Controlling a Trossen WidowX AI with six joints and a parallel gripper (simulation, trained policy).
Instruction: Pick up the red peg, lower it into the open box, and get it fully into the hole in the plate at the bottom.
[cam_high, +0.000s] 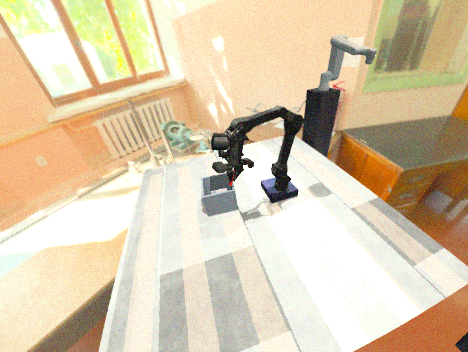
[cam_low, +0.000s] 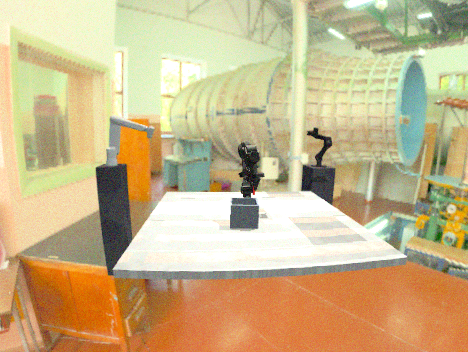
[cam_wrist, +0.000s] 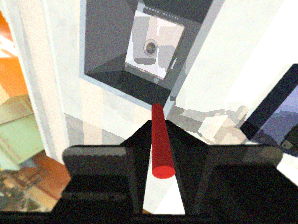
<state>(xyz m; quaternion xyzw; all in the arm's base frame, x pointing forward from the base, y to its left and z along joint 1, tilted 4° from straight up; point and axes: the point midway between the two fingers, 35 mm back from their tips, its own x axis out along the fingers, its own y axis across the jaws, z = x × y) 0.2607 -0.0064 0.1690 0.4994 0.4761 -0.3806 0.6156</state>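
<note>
The red peg (cam_high: 230, 183) (cam_low: 254, 191) (cam_wrist: 161, 142) is held lengthwise between the fingers of my gripper (cam_high: 234, 175) (cam_wrist: 158, 123), which is shut on it. The open grey box (cam_high: 220, 205) (cam_low: 244, 215) (cam_wrist: 102, 45) stands on the table. In the wrist view the peg's far end overlaps the box's near corner, and the peg's line meets the hole. The pale plate (cam_wrist: 170, 40) with its round hole (cam_wrist: 150, 47) shows at the box bottom. The exact height of the peg's tip over the rim is hard to tell.
The arm's dark blue base (cam_high: 272, 192) (cam_wrist: 280, 112) stands on the table (cam_high: 310, 270) (cam_low: 200, 250) beside the box. A grey arm on a black pedestal (cam_high: 320, 117) (cam_low: 114, 215) and another black arm (cam_low: 325, 145) stand beyond the table.
</note>
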